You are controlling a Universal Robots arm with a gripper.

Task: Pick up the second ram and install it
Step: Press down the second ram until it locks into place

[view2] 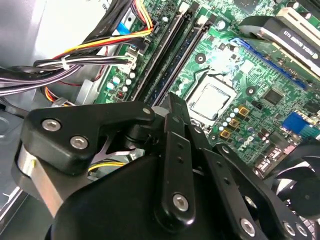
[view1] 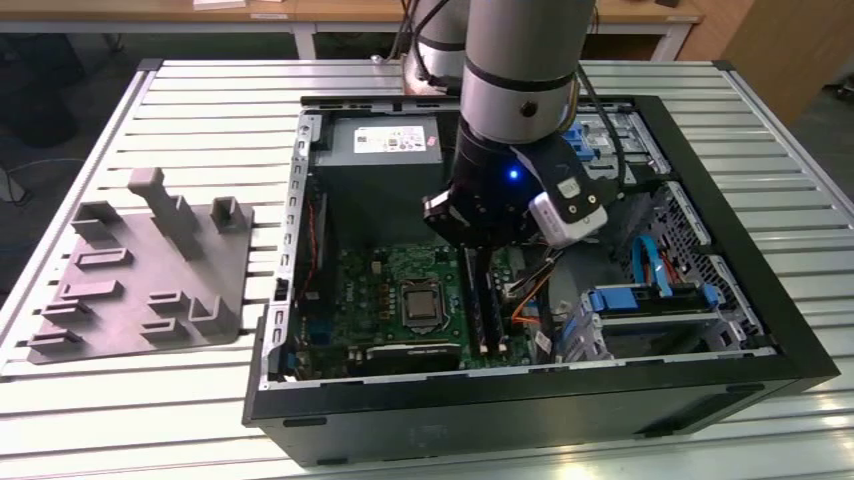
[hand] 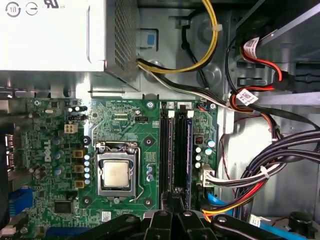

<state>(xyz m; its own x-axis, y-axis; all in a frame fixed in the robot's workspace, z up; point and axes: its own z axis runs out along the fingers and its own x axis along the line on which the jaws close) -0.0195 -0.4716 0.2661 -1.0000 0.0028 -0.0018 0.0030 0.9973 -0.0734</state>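
Observation:
The second ram (hand: pixel 183 150) is a dark blue-green stick standing in one of the two long slots on the green motherboard (hand: pixel 125 120). In the second wrist view the ram (view2: pixel 177 65) runs beside a black neighbouring slot (view2: pixel 162 50); whether that slot holds a stick I cannot tell. My gripper (hand: pixel 172 214) is shut, its tips together just above the end of the two slots away from the white clips, with nothing visible between them. The second wrist view has the gripper (view2: pixel 172 102) hovering over the same spot. In the exterior view the gripper (view1: pixel 470 248) hangs inside the open case over the slots (view1: pixel 481 305).
Coloured cable bundles (hand: pixel 270 165) run close beside the slots. The CPU socket (hand: pixel 116 172) lies on the other side. A power supply (view1: pixel 387 140) sits at the back of the case and a blue drive cage (view1: pixel 641 300) at the exterior view's right. A grey fixture (view1: pixel 147 270) rests outside on the table.

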